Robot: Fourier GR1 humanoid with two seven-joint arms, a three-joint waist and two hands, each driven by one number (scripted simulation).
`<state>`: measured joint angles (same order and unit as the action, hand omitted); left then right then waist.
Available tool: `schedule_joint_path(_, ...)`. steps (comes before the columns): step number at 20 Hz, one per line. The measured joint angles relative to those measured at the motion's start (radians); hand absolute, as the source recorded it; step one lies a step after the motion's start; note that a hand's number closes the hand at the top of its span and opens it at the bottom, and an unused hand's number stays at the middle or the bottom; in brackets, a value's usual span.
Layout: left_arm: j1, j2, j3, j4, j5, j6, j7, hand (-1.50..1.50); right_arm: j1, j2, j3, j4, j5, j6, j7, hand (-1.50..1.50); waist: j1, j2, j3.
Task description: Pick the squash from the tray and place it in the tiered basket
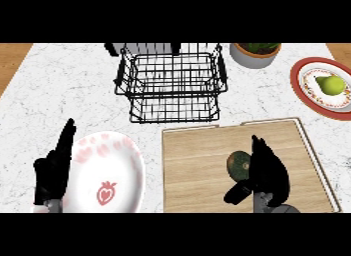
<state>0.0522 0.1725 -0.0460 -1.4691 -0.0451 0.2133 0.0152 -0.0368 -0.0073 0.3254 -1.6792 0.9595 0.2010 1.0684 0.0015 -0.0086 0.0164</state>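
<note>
One squash (239, 163) on wooden tray (200, 165), right hand (269, 172) beside it, fingers straight, holding nothing. Left hand (55, 170) open, by one white plate (122, 165). One wire basket (172, 82) behind.

A white marble-patterned countertop (60, 90) fills most of what I see, with strips of brown wood surface (4, 65) showing at its far left and far right edges. Near my lower left lies a round white plate with pink spots and a red strawberry design (115, 170). At the far right sits a round plate with a red rim and white centre (311, 95), and on it rests a green pear (330, 84). Just beside that plate, toward the back of the counter, stands a grey round pot holding a dark green plant (255, 54), partly cut off at the top.
</note>
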Motion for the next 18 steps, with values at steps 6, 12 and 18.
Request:
schedule_joint_path(6, -0.001, 0.002, 0.006, 0.003, -0.004, -0.005, 0.002, 0.0, -0.023, -0.001, -0.026, 0.061, 0.006, -0.023, -0.036, 1.5, 0.002, -0.002, -0.002)
schedule_joint_path(12, 0.001, -0.02, -0.005, -0.001, -0.021, 0.011, -0.018, 0.0, -0.052, -0.02, -0.026, 0.108, 0.04, -0.041, -0.084, 1.5, 0.002, -0.007, -0.003)
schedule_joint_path(18, 0.0, -0.023, -0.004, -0.004, -0.022, 0.008, -0.016, 0.0, -0.103, -0.078, 0.027, 0.149, 0.085, -0.019, -0.182, 1.5, 0.007, -0.006, -0.003)
